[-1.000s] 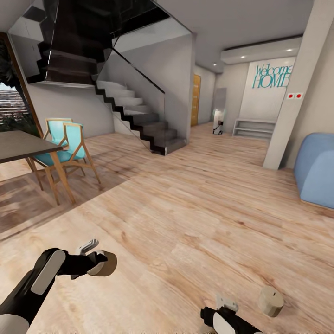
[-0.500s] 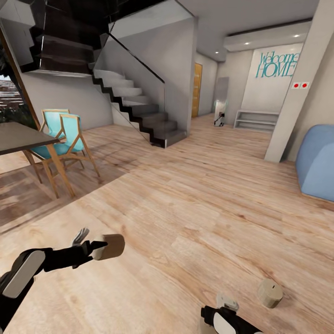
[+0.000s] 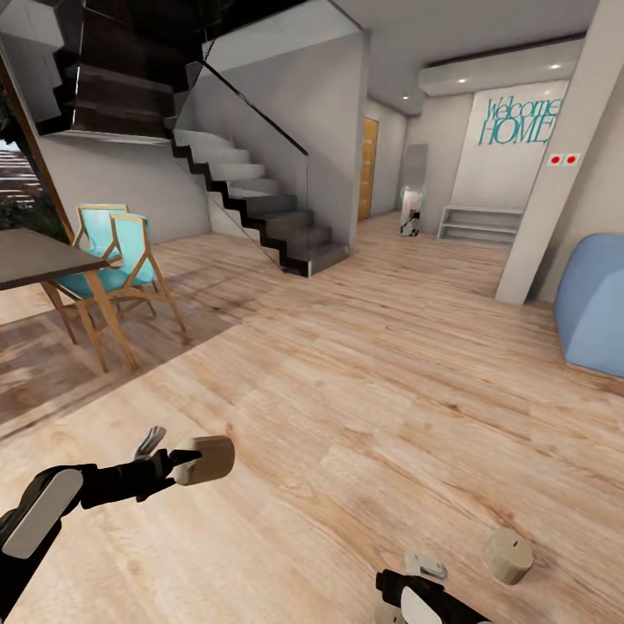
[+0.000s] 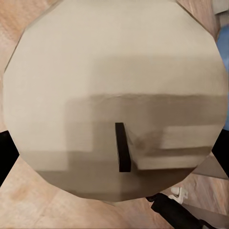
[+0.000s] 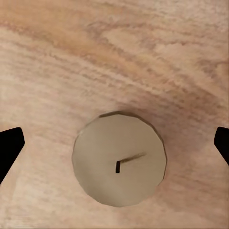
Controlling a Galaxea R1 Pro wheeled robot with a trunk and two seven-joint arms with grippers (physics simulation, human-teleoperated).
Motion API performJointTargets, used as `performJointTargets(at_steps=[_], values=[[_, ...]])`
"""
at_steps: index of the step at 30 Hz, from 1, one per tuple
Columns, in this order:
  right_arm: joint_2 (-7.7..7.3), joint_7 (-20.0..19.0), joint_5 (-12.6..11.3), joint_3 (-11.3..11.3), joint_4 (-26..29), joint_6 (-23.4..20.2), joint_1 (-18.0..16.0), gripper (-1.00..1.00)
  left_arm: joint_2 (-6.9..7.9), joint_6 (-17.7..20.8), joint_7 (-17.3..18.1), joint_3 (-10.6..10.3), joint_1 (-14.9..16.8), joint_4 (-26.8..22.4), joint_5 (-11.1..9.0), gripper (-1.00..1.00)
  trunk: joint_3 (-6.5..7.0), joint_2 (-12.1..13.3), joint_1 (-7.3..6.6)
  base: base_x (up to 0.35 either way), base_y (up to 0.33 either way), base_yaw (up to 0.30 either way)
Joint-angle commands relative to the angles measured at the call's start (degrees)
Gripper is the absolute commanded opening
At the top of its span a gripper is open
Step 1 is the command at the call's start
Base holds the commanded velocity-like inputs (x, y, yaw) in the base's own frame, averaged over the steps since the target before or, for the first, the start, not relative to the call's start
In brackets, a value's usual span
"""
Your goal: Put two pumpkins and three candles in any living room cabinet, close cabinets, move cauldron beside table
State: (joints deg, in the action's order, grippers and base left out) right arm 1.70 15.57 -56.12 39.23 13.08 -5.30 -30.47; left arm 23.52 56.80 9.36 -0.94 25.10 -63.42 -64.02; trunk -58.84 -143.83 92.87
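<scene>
1. Pale wood plank flooring (image 3: 364,407) runs across an open room, back toward a hallway with an orange door (image 3: 367,168) and a white wall bearing teal "Welcome HOME" lettering (image 3: 516,120)

2. At the head view's upper left, a dark staircase (image 3: 251,208) with a glass balustrade climbs away from the floor; a white pillar (image 3: 563,147) with two red dots stands at the right

3. Just beyond the pillar, part of a blue sofa (image 3: 594,312) sits at the right edge

4. At the left edge, a dark dining table (image 3: 39,256) stands with a turquoise wooden-framed chair (image 3: 117,269) tucked beside it

5. The left arm (image 3: 52,507) reaches in from the lower left, black with a white panel

6. The left gripper (image 3: 186,458) is clamped on a candle (image 3: 204,459), a short beige cylinder held off the floor and tipped on its side; in the left wrist view its flat top and black wick (image 4: 122,147) sit very close to the camera, with the dark fingers (image 4: 7,152) at either edge

7. The right gripper (image 3: 425,568) shows at the bottom of the head view, with a second candle (image 3: 508,555) lying on the floor just beside it to the right

8. From the right wrist view, a third candle (image 5: 119,164) rests on the planks between the two black fingertips (image 5: 9,145), which stand wide apart and well clear of it, so the claw is spread and holding nothing
</scene>
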Motion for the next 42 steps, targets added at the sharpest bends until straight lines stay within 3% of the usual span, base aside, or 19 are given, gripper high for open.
performJointTargets(at_steps=[1,10,16,24,28,31,35,42], values=[[-0.03,0.4,-0.2,0.4,0.1,-0.3,0.0,1.00,0.04,0.1,0.5,0.0,0.0,0.0,0.5,-1.00,-0.05,0.0,-0.01,0.023,0.000,0.000],[-0.03,0.4,-0.2,0.4,0.1,-0.2,0.0,1.00,0.04,0.1,0.6,0.1,0.0,0.0,0.5,-1.00,-0.05,0.0,-0.01,0.004,0.000,0.000],[-0.03,0.4,-0.2,0.4,0.0,-0.2,0.0,1.00,0.07,0.1,0.6,0.1,0.0,-0.1,0.1,-1.00,-1.38,-0.1,0.15,0.000,0.000,0.000],[-0.08,0.4,-0.3,0.4,0.0,-0.1,0.0,1.00,0.62,0.1,0.7,0.1,0.0,-0.1,-3.5,-1.00,-3.15,-0.2,0.35,0.000,0.000,0.000],[-0.11,0.4,-0.4,0.4,0.0,-0.1,0.0,1.00,0.77,0.1,0.8,0.1,0.0,-0.1,-4.1,-1.00,-4.04,-0.3,0.46,0.000,0.000,0.000],[-0.12,0.4,-0.4,0.4,0.0,-0.1,0.0,1.00,0.81,0.1,2.3,0.1,0.0,-0.1,-4.2,-1.00,-4.71,-0.3,0.53,0.000,0.000,0.000],[-0.10,0.4,-0.3,0.4,0.0,-0.1,0.0,1.00,0.97,0.1,7.1,0.1,-0.1,0.2,-3.8,-1.00,-5.59,-0.4,0.64,0.000,0.000,0.000],[-0.04,0.4,-0.3,0.4,0.0,-0.1,0.0,1.00,1.41,0.1,8.6,0.1,-0.1,0.5,-3.7,-1.00,-7.14,-0.5,0.82,0.000,0.000,0.000]])
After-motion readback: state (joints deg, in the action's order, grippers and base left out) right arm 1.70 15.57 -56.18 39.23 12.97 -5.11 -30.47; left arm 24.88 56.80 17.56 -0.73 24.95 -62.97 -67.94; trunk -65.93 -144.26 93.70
